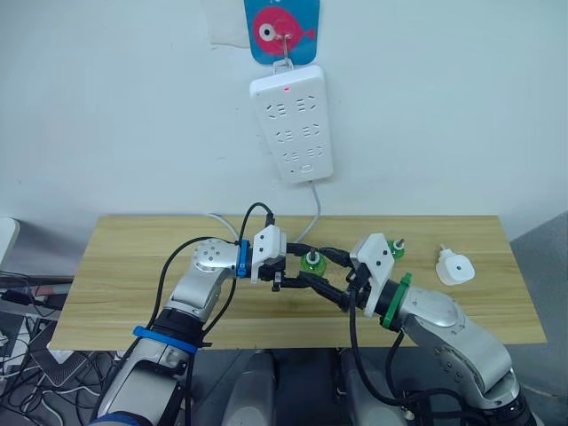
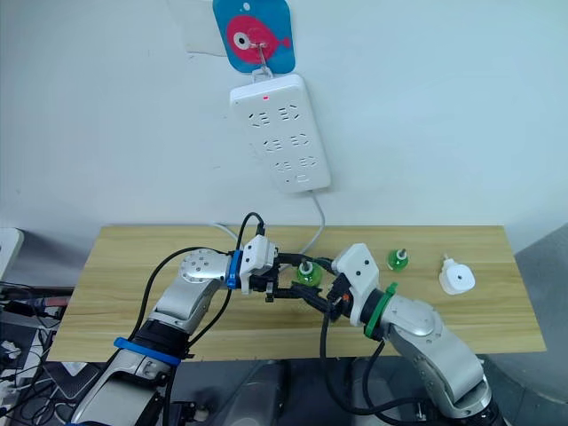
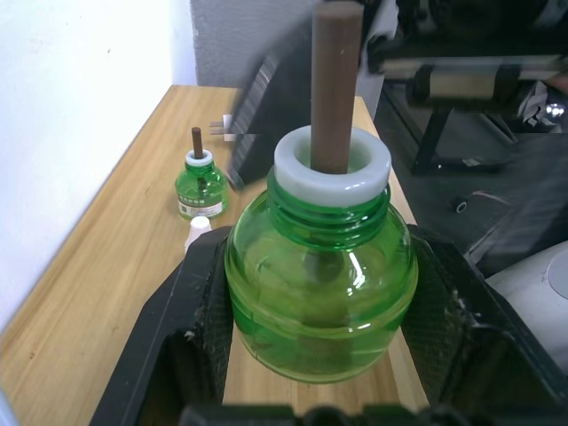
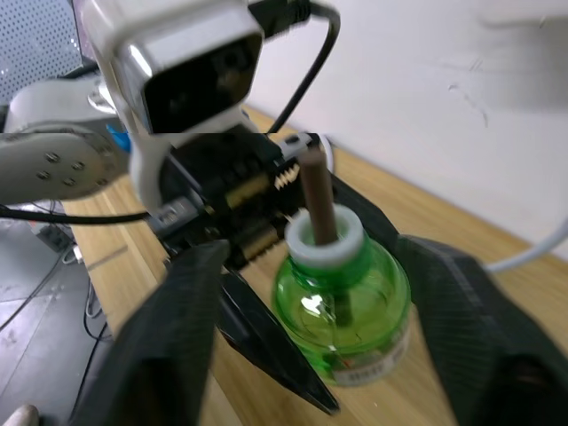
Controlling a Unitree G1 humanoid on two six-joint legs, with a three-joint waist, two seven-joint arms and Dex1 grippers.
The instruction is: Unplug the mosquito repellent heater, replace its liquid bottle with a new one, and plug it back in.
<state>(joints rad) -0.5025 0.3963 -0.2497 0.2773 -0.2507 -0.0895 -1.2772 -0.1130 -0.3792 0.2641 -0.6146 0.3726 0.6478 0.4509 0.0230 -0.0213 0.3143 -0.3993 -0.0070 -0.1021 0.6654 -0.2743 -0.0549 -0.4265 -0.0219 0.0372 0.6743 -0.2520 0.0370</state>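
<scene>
Against a white wall, over the middle of the wooden desk (image 1: 133, 266), a green liquid bottle (image 3: 319, 275) is gripped at its belly by the left tool (image 3: 311, 355) while the right tool (image 4: 311, 293) is spread around it; the light, smooth mosquito repellent heater (image 1: 454, 267), lying unplugged near the desk's right edge, is judged best taken by its rounded sides.

Silver arms, black cables, blue and green wrist bands.

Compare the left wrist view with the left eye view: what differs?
Left wrist view: the left end effector shut on the green plastic liquid bottle, its white collar and brown wick; a small white cap on the wooden table. Left eye view: the long white power strip on the wall, red light on. Both: the held bottle and a second green bottle.
</scene>
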